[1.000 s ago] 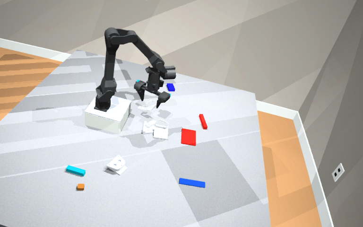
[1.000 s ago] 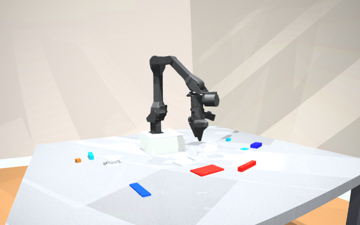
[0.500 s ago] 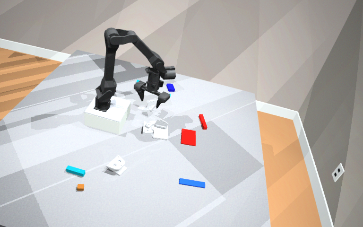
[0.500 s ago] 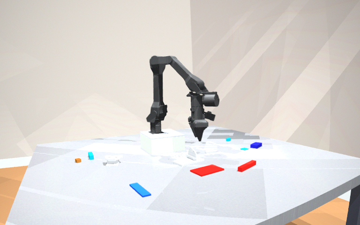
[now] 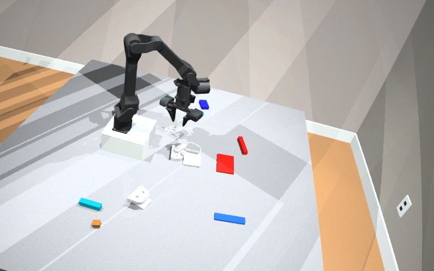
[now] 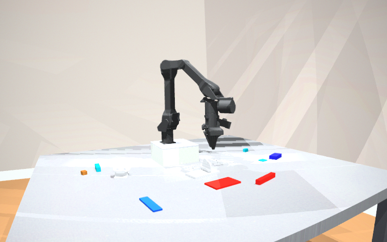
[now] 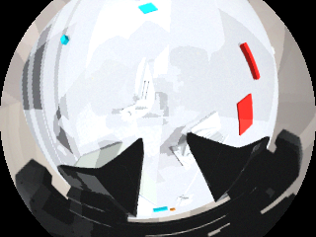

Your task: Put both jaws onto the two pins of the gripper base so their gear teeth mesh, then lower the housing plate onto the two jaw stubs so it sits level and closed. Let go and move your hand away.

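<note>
My gripper (image 5: 179,122) (image 6: 213,148) (image 7: 165,138) points down, partly open and empty. It hangs above a white jaw-like part (image 5: 172,129) (image 7: 144,91) lying on the table. In front of that part is a white cluster (image 5: 191,160) (image 6: 196,174) (image 7: 204,123) with a flat square plate, an upright curved ribbed piece and a smaller detailed piece beside it. Whether this is the gripper base with a jaw I cannot tell. Another white part (image 5: 140,199) (image 6: 120,172) (image 7: 184,198), with two round holes, sits tilted nearer the front. Bright glare hides the pins and teeth.
A red plate (image 5: 225,164) (image 6: 222,183) (image 7: 245,115) and red bar (image 5: 242,145) (image 6: 265,178) (image 7: 250,61) lie right of the cluster. A blue bar (image 5: 229,218), cyan bar (image 5: 90,204) and orange cube (image 5: 96,223) lie in front. A dark blue block (image 5: 203,104) lies behind. The arm stands on a white box (image 5: 124,147).
</note>
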You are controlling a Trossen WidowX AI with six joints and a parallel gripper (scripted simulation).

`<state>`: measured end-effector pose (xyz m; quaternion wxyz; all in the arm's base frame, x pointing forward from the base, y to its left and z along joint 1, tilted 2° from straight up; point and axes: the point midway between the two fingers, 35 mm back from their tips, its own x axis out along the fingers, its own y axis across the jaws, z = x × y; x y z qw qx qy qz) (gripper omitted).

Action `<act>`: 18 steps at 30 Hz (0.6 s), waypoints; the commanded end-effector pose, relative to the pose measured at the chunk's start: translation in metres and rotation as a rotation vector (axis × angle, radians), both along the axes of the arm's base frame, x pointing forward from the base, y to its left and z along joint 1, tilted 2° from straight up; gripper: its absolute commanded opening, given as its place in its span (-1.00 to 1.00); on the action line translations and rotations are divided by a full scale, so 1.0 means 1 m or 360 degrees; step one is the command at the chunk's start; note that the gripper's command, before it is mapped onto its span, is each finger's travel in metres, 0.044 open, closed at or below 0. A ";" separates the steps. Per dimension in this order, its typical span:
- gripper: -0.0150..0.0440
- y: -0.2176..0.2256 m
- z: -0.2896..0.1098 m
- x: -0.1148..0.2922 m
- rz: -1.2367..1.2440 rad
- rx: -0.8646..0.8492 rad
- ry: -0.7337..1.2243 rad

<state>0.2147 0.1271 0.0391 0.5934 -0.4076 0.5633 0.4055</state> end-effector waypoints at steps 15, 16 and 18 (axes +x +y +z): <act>-0.49 0.001 0.002 0.001 0.0009 0.0005 -0.0009; -0.49 0.001 0.002 0.001 0.0009 0.0005 -0.0009; -0.49 0.001 0.002 0.001 0.0009 0.0005 -0.0009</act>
